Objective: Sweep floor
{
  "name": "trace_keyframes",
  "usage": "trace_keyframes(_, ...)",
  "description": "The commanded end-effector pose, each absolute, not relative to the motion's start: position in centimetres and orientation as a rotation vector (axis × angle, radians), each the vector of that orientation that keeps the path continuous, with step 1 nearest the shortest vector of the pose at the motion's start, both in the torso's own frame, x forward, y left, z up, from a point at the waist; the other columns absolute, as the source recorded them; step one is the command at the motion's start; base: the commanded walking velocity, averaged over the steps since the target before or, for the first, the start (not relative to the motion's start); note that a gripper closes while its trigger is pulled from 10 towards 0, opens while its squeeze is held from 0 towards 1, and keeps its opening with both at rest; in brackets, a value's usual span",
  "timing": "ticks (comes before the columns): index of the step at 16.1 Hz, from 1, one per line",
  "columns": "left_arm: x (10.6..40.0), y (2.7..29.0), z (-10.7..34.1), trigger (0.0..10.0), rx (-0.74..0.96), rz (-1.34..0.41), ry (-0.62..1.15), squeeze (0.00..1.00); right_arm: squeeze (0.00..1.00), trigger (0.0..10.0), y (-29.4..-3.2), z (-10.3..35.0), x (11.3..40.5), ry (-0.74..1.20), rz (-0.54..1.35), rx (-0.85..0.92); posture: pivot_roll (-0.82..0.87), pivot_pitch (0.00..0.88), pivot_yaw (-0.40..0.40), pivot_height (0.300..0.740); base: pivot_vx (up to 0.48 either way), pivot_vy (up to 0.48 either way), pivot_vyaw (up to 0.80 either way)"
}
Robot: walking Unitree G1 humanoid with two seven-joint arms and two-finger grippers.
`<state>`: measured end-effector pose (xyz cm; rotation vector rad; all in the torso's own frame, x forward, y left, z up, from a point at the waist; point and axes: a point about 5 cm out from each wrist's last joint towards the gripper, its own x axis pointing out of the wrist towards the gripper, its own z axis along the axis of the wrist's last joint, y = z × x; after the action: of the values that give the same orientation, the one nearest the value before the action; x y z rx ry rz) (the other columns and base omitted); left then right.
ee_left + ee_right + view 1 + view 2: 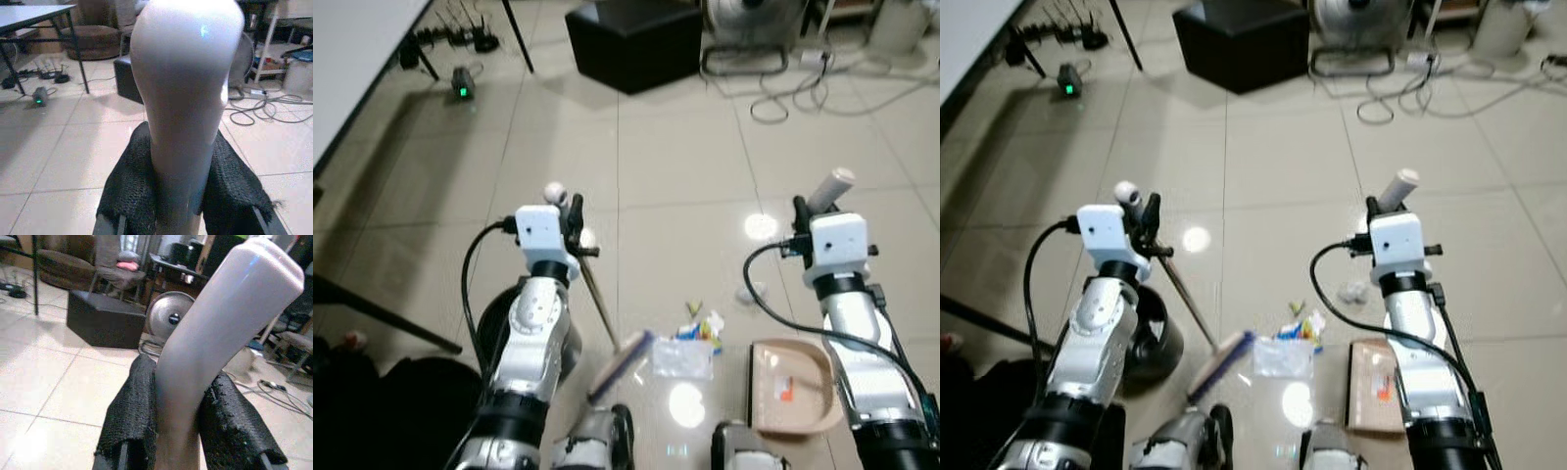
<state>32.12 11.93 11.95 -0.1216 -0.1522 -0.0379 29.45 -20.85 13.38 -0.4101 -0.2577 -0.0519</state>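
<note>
A: What lies before the robot, biggest first?

B: A tiled floor (666, 166) of pale glossy squares. At the far edge sit a black ottoman (634, 41) and a floor fan (751, 20) with loose cables (803, 93) trailing beside it. A desk (357, 44) edge cuts the far-left corner.

A: And the sweeping gear?

B: The dustpan (791, 387), beige, rests flat on the floor by the robot's right side, its handle rising up into the right claw (182, 396). The broom (621, 364) stands tilted, its brush head on the floor just left of the litter, its thin shaft climbing to the left claw (178, 171).

A: How do the claws stand?

B: The left claw pinches the broom's white handle end between its padded fingers (129, 186). The right claw is clamped on the dustpan's pale handle the same way.

A: The litter itself?

B: A crumpled clear plastic bag (682, 359) and small coloured scraps (703, 325) lie between brush head and dustpan; a white paper wad (751, 292) sits apart, farther out.
</note>
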Motion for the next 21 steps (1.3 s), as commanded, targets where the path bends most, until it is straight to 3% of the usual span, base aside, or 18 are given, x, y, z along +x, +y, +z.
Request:
trace_keyframes(1, 32.4, 12.2, 12.1, 10.0, -0.146, 0.011, -0.175, 0.0, 0.0, 10.0, -19.8, 14.3, 29.8, -0.344, -0.003, -0.418, 0.08, 0.296, 0.146, 0.74, 0.0, 0.0, 0.0)
trace_keyframes(8, 33.1, 11.8, 10.7, 10.0, -0.173, 0.085, -0.129, 0.0, 0.0, 10.0, -17.7, 12.8, 29.9, -0.378, 0.06, -0.384, 0.09, 0.305, 0.151, 0.74, 0.0, 0.0, 0.0)
trace_keyframes(9, 33.2, 11.5, 10.2, 10.0, -0.171, 0.09, -0.109, 0.0, 0.0, 10.0, -16.1, 11.8, 29.9, -0.363, 0.106, -0.361, 0.09, 0.303, 0.153, 0.74, 0.0, 0.0, 0.0)
trace_keyframes(13, 33.6, 10.4, 10.1, 10.0, -0.216, 0.096, -0.098, 0.0, 0.0, 10.0, -14.0, 10.9, 30.0, -0.361, 0.151, -0.316, 0.09, 0.294, 0.154, 0.74, 0.0, 0.0, 0.0)
trace_keyframes(21, 33.7, 6.9, 13.3, 10.0, -0.48, -0.061, -0.118, 0.0, 0.0, 10.0, -15.3, 10.8, 30.9, -0.349, 0.059, -0.285, 0.1, 0.273, 0.155, 0.74, 0.0, 0.0, 0.0)
